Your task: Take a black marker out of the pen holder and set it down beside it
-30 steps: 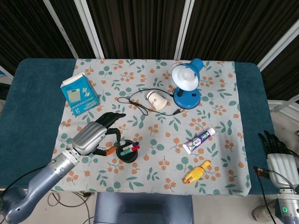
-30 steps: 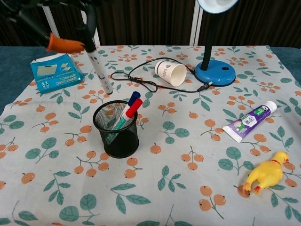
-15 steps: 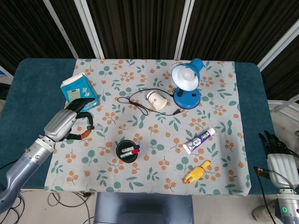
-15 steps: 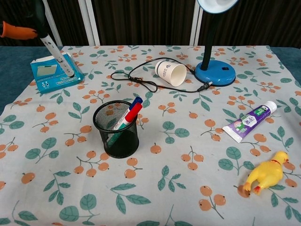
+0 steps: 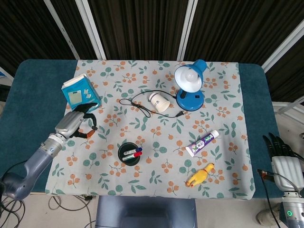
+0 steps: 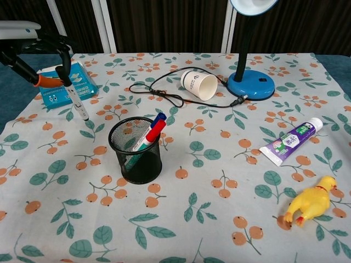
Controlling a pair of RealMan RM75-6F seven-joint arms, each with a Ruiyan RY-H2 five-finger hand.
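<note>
The black mesh pen holder [image 5: 129,155] [image 6: 135,151] stands on the floral cloth with a red and a blue marker leaning in it. My left hand [image 5: 75,125] [image 6: 34,50] is to the left of the holder, near the blue box. It grips a white-bodied marker [image 6: 75,98] at its dark upper end. The marker hangs steeply tilted, its lower end just above or at the cloth. My right hand [image 5: 280,153] is off the table at the lower right, fingers straight and holding nothing.
A blue box [image 5: 80,95] [image 6: 66,83] lies just behind the left hand. A tipped paper cup [image 6: 198,85], a black cable [image 6: 159,94] and a blue desk lamp [image 5: 190,85] stand at the back. Toothpaste [image 6: 290,141] and a yellow toy chicken [image 6: 310,203] lie to the right.
The left hand carried the marker from beside the holder out to the left, then lowered it toward the cloth. The right hand has not moved.
</note>
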